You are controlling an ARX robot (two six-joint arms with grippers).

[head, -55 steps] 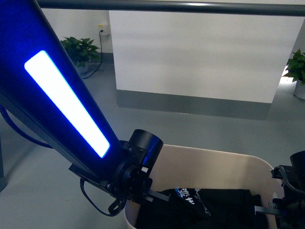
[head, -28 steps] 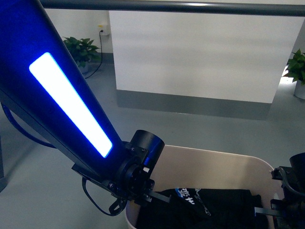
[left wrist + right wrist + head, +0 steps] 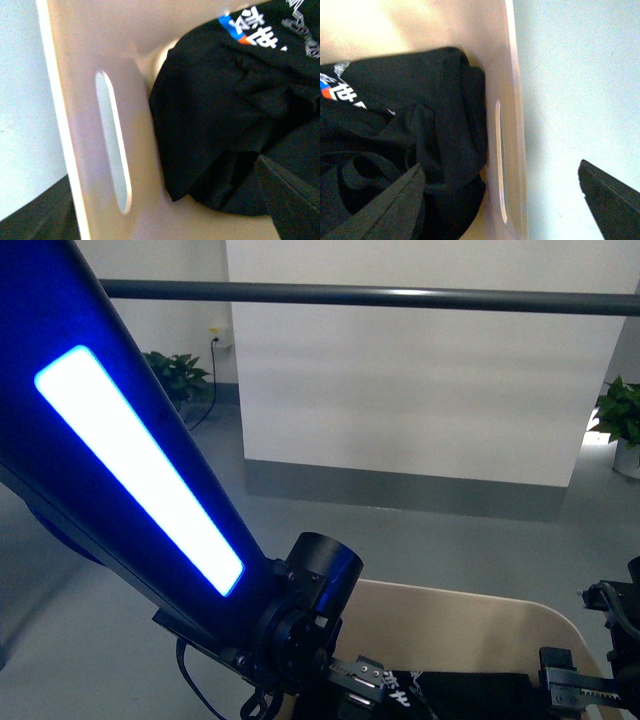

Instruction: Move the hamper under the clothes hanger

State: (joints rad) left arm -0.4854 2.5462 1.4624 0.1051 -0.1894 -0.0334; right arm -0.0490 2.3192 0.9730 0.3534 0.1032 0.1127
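Half of the hamper [image 3: 480, 625] is cut off at the bottom of the front view, sitting on the grey floor [image 3: 150, 500] below and just this side of the clothes hanger's [image 3: 400, 297] bar, whose legs are out of sight. Black clothes [image 3: 220, 125] lie inside. Right claw [image 3: 502, 192] straddles the hamper's wall, spread, not pinching it. Left claw [image 3: 165, 210] shows two dark fingers either side of the wall; I cannot tell if it grips.

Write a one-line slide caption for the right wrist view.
Right gripper's fingers straddle the beige hamper's wall beside its handle slot, black clothing piled inside.
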